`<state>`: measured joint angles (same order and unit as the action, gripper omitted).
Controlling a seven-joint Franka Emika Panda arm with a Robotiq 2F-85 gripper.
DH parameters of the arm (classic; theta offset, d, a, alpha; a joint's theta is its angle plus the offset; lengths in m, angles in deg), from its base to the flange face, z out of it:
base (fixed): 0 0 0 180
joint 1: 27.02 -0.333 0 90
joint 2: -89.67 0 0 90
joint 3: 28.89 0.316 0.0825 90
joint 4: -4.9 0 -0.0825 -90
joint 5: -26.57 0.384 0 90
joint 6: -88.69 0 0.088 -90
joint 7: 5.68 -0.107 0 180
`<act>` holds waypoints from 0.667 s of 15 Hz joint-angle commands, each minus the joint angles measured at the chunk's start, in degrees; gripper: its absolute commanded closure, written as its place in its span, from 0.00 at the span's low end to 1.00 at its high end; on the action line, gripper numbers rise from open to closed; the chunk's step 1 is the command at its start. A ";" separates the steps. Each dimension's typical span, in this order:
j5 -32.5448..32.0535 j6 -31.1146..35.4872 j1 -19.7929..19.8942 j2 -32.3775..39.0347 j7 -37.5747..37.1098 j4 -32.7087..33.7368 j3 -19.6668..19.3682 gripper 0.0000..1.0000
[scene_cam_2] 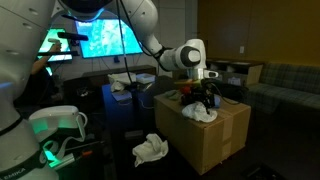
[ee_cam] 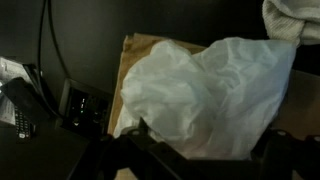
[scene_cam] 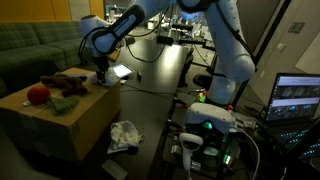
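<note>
A crumpled white plastic bag (ee_cam: 205,95) lies on top of a cardboard box (ee_cam: 135,48) and fills most of the wrist view. My gripper (ee_cam: 205,142) is low over it. The two dark fingers stand wide apart, one on each side of the bag, and the bag bulges between them. In both exterior views the gripper (scene_cam: 100,72) (scene_cam_2: 205,96) points down at the box (scene_cam: 60,118) (scene_cam_2: 218,142), above the white bag (scene_cam_2: 203,113). Whether the fingers touch the bag is not clear. Dark fabric items and a red ball (scene_cam: 38,94) also lie on the box.
A white cloth (scene_cam: 125,135) (scene_cam_2: 152,150) lies on the floor beside the box. A pale cloth (ee_cam: 295,18) sits at the box's far corner. A couch (scene_cam: 30,48) stands behind the box. Also nearby are a desk with cables, a lit laptop (scene_cam: 300,98) and a large monitor (scene_cam_2: 100,38).
</note>
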<state>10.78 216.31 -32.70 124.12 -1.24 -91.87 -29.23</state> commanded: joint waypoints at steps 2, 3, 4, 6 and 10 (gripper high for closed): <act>3.72 0.31 3.08 -1.02 4.65 -1.02 1.88 0.51; 4.56 -0.46 3.41 -1.42 5.18 -1.19 2.23 0.57; 5.27 -0.74 3.71 -1.77 5.93 -1.41 2.59 0.64; 6.38 -1.46 3.94 -2.81 6.19 -2.22 2.86 0.79; 8.18 -2.09 4.59 -6.80 5.54 -6.65 2.69 0.96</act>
<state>16.79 214.90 -29.46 122.42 3.46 -93.25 -27.31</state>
